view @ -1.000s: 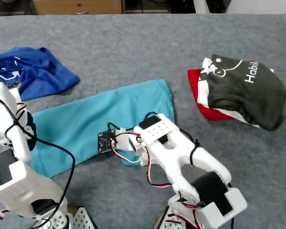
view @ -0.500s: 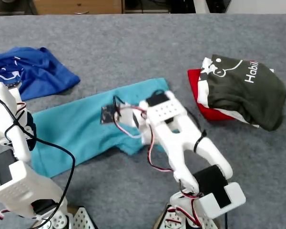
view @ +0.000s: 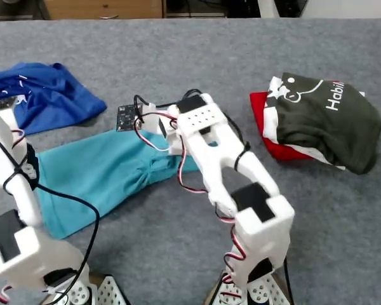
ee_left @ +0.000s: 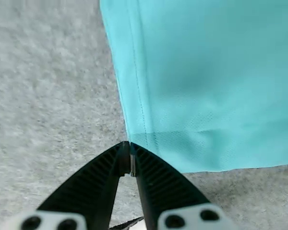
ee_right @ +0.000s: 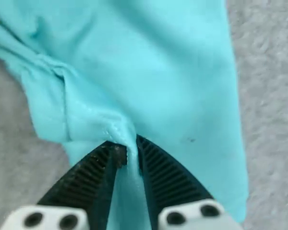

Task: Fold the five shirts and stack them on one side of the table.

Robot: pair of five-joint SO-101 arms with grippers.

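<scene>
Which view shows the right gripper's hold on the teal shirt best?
The right wrist view: the right gripper is shut on a bunched fold of the teal shirt. In the high view the right arm covers that pinch. The left wrist view gives the shirt's far corner, in the left gripper.

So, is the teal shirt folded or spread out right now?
Neither fully: the teal shirt lies as a long strip, one end bunched in the shut right gripper, the left gripper pinching its other corner.
</scene>
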